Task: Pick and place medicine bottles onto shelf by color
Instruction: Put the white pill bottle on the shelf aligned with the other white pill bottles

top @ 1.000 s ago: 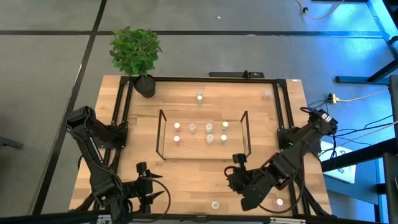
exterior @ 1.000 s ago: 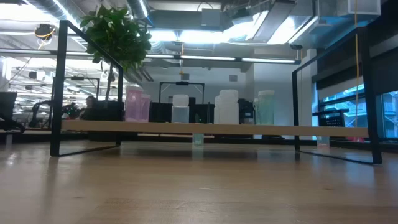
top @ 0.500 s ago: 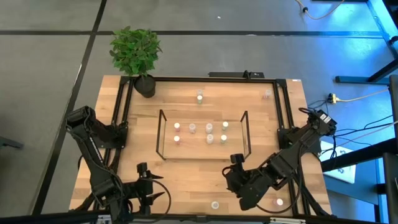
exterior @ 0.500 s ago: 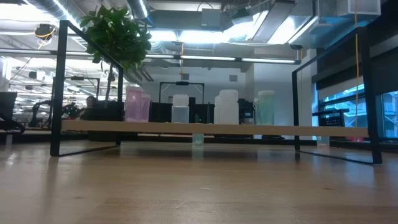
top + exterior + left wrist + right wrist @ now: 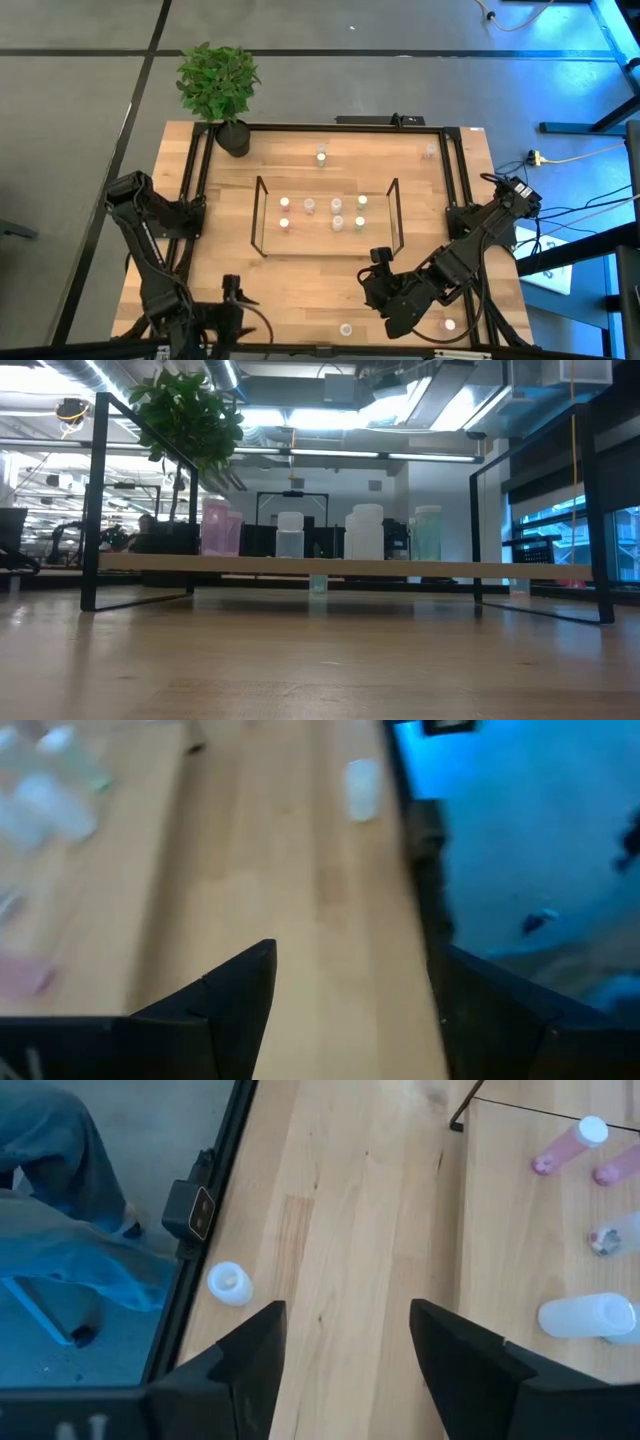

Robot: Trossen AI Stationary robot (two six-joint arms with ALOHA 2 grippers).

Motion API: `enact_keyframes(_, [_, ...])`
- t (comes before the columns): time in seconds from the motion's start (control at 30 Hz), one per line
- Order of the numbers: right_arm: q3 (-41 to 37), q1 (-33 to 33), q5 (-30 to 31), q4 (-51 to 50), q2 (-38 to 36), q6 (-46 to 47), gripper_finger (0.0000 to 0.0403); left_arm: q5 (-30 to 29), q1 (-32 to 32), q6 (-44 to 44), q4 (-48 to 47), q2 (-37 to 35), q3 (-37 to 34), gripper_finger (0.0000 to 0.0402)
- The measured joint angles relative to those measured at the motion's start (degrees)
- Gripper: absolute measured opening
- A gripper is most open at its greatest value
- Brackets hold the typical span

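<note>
Both arms sit at the near edge of the tabletop (image 5: pixel 300 290), in front of the shelf (image 5: pixel 258 215). Seven bottles already stand on the shelf board in two rows. Four bottles remain off it: two beyond the shelf toward the far edge, one at the near edge (image 5: pixel 346 329), and one close under the right arm at the near right corner (image 5: pixel 449 324).

Right claw (image 5: pixel 378 262): just in front of the shelf's near right corner; its fingers stand apart with only bare wood between them, as the right wrist view shows.

Left claw (image 5: pixel 232 288): near the near left corner; its fingers are likewise apart and empty, well away from every bottle.

Governing relation: the near-edge bottle lies between the two claws, but clearly closer to the right one. It is toward the tabletop's near edge from that claw, on the side away from the shelf. It stands just inside the black frame rail (image 5: pixel 205 1200). In the right wrist view its pale cap (image 5: pixel 229 1282) faces up, so its long axis is judged upright. Its tint cannot be told.

Judgement: the right arm is better placed to reach it, and a descent from above over the cap would suit. The nearby rail leaves little room on that side.
</note>
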Motion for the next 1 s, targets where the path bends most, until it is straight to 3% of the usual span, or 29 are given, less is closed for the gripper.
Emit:
enact_keyframes(0.27, [0.0, 0.0, 0.0, 0.0, 0.0, 1.7, 0.0217, 2.9, 0.5, 16.5, 14.1, 0.0, -4.6, 0.0253])
enact_keyframes(0.8, [0.0, 0.2, 0.0, 2.8, 0.0, 0.9, 0.0217, 1.4, 7.0, 17.3, 14.5, 0.0, -6.3, 0.0253])
enact_keyframes(1.0, [0.0, 1.2, 0.0, 4.5, 0.0, -4.4, 0.0217, 1.4, 7.3, 17.2, 14.5, 0.0, -6.3, 0.0253])
